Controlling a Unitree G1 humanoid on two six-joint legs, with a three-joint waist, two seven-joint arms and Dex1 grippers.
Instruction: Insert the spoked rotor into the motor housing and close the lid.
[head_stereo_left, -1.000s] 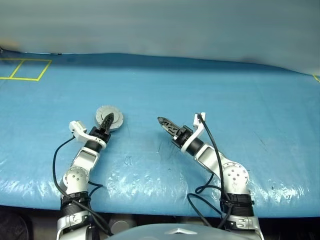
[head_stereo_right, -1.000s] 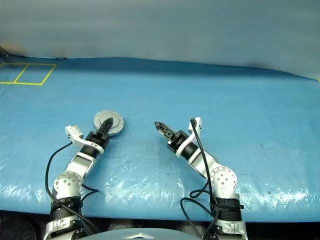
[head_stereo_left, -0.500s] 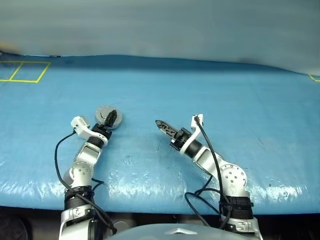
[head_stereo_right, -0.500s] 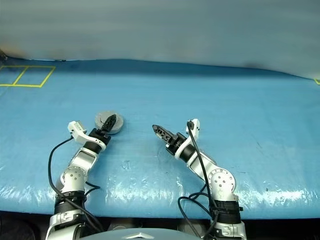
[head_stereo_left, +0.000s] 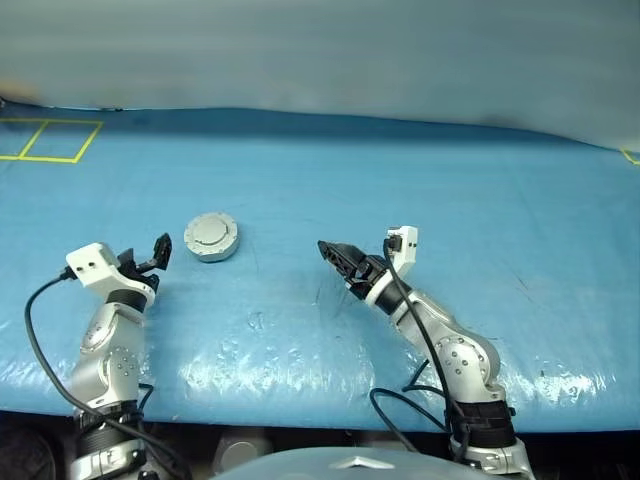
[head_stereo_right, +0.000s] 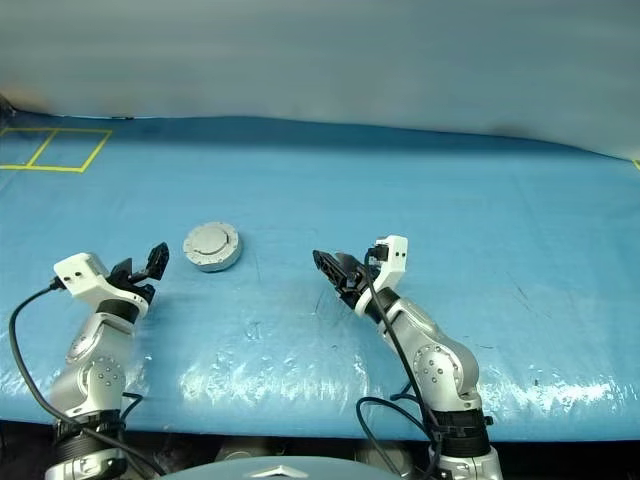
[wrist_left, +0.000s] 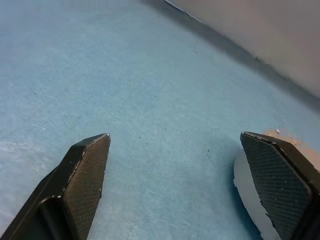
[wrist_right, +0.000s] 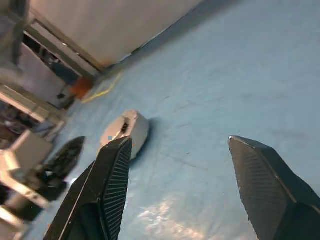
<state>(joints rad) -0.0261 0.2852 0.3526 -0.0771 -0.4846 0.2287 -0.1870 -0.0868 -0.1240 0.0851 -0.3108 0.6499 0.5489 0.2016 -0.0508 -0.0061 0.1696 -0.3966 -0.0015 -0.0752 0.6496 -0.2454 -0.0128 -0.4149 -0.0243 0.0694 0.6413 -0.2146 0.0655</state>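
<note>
- Now, in the head views, you are looking at one round silver metal motor housing (head_stereo_left: 211, 237) lying on the blue table cover (head_stereo_left: 420, 190), its plain grey lid (head_stereo_right: 211, 241) lying flat on top; judging by that, the closing step is looking finished.
- The left gripper (head_stereo_left: 155, 254) is hanging beside the housing, apart from it, and the right gripper (head_stereo_left: 340, 256) is hovering well apart; two grippers, both empty.
- In the left wrist view, the fingers (wrist_left: 85, 177) are standing wide apart.
- In the right wrist view, the fingers (wrist_right: 114, 185) are gaping too, pointing toward the housing (wrist_right: 127, 131). Next, you are probably only checking the lid is seated.
</note>
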